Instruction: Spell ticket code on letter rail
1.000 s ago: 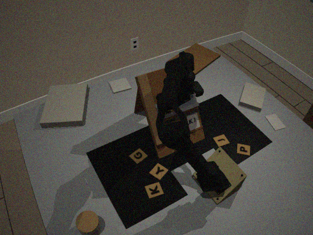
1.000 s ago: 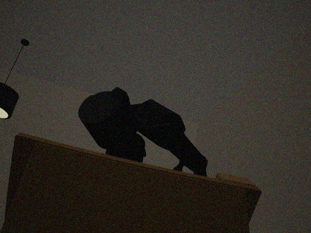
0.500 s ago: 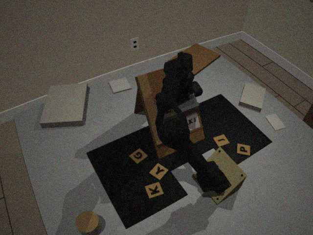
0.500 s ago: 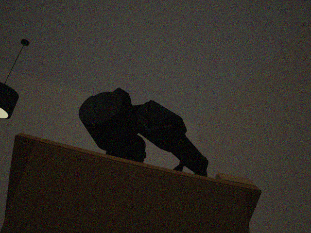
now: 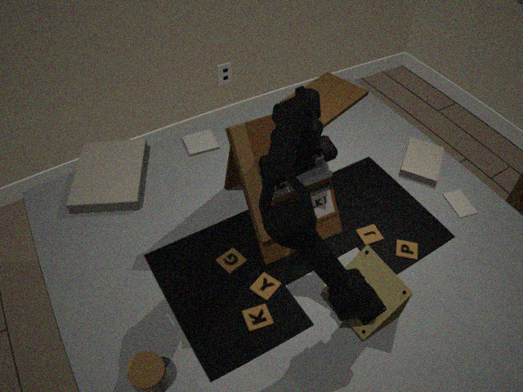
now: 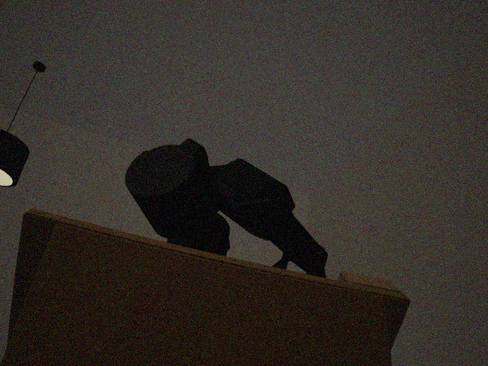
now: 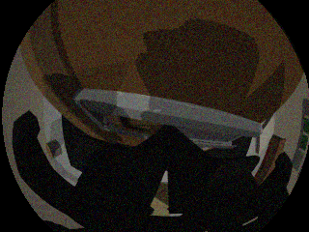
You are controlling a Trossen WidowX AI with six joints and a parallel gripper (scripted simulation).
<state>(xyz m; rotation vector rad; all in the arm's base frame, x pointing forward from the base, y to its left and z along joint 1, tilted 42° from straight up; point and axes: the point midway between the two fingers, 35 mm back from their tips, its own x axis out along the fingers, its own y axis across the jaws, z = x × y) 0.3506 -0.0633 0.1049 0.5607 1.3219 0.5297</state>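
Loose tiles J (image 5: pixel 369 233) and P (image 5: pixel 406 249) lie on the black mat right of the tilted brown board (image 5: pixel 249 189) (image 7: pixel 106 43); G (image 5: pixel 230 260), Y (image 5: pixel 265 285) and K (image 5: pixel 257 317) lie to its left. The ticket (image 5: pixel 323 203) on the board's lower part shows K and J, the rest hidden by the arm. The grey rail (image 5: pixel 315 175) (image 7: pixel 203 116) crosses the board. A tan patch (image 5: pixel 283 185) (image 7: pixel 140 125) shows in it; I cannot tell whether it is a tile. My gripper (image 7: pixel 168 129) is shut and empty, close to the rail; its tips are hidden in the top view.
The arm stands on a yellow-green block (image 5: pixel 386 280). A large pale box (image 5: pixel 109 175) stands at the back left, a smaller box (image 5: pixel 422 160) at the right, a round wooden piece (image 5: pixel 145 369) at the front left. Flat pale squares (image 5: pixel 200 142) (image 5: pixel 460 202) lie nearby.
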